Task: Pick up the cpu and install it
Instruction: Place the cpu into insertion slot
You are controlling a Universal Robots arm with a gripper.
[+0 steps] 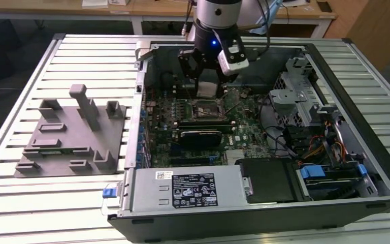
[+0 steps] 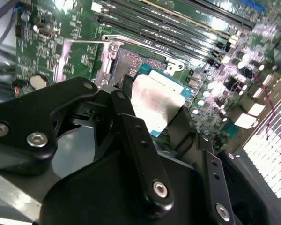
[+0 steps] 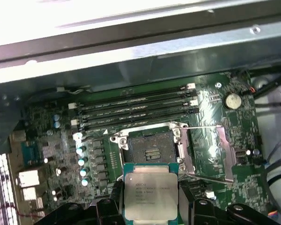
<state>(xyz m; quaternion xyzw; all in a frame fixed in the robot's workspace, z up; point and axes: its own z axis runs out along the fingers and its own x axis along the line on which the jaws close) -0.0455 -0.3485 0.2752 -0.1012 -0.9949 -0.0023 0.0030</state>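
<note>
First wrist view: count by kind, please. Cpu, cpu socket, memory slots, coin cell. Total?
cpu: 1
cpu socket: 1
memory slots: 4
coin cell: 1
Total: 7

Lab: slatted metal bench [image 1: 19, 203], opened computer case [image 1: 181, 226].

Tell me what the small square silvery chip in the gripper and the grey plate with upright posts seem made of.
The small square silvery chip: likely a metal top plate, satin finish, soft glare across it; green board rim beneath. The grey plate with upright posts: probably matte plastic, uniformly dull grey, no glints.
</note>
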